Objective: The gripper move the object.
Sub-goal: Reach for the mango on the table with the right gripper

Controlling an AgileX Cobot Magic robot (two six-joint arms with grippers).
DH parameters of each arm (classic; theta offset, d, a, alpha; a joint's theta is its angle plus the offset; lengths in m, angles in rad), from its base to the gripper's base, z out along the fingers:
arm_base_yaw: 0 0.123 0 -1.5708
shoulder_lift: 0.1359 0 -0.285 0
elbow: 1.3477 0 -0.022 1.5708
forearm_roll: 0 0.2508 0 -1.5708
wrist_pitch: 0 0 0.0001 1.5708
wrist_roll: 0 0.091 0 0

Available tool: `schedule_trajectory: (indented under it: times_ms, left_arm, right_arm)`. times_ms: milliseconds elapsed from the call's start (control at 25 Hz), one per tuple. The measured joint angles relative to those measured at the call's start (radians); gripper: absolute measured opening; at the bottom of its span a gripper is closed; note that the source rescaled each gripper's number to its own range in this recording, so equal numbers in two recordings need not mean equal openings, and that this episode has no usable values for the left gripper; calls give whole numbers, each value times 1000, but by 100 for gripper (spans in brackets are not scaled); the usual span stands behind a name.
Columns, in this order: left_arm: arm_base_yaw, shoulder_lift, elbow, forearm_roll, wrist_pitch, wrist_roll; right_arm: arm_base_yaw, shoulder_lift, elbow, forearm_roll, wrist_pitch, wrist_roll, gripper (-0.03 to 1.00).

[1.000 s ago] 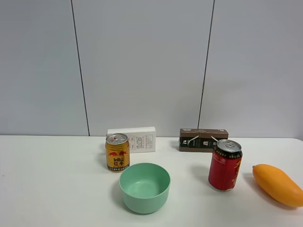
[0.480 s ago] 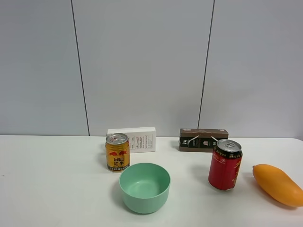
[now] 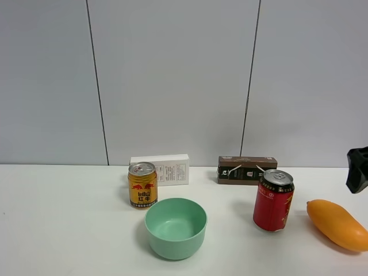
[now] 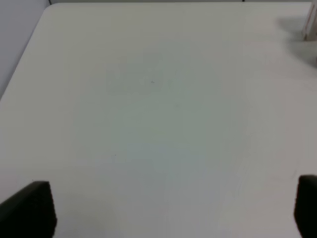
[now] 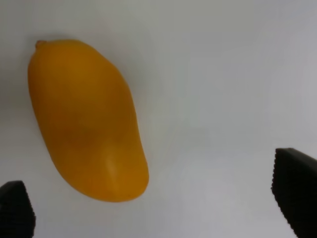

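White tabletop [image 3: 69,218] ran back to a pale grey panelled wall [image 3: 172,80]. The mango [image 3: 338,224] lay on its side near the table's right end, a little apart from the red can [image 3: 273,200], and its outer end ran to the edge of the high view. Above it, a black lump of the right arm [image 3: 357,169] poked in from that same edge. So little of it showed that its shape was hard to make out.

From the wrist, the right gripper [image 5: 156,198] had its jaws spread wide. Only the two dark fingertips [image 5: 292,191] showed at the corners of the view, the rest cut off. The mango [image 5: 86,119] lay whole beneath, nearer one finger than the other and touching neither.

The left gripper [image 4: 167,208] did not appear in the high view. Its own camera showed its jaws wide apart too, over bare table, with only the finger ends in the frame. A blurred pale shape [image 4: 311,22] at the far corner could not be identified.

Mid-table stood a green bowl [image 3: 175,227], with a gold can [image 3: 142,184] just behind it to the left. A white box [image 3: 164,169] and a dark box [image 3: 247,170] sat by the wall, their print too small to read.
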Motion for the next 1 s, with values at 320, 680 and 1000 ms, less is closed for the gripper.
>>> schedule_trajectory:
  times_ms: [320, 680, 1000]
  left_arm:
    - [0, 0, 0, 0, 0, 0]
    - [0, 0, 0, 0, 0, 0]
    - [0, 0, 0, 0, 0, 0]
  right_arm:
    - [1, 126, -1, 22, -118, -22, 100]
    - [51, 202, -1, 66, -192, -23, 100]
    - [64, 235, -1, 75, -194, -23, 100]
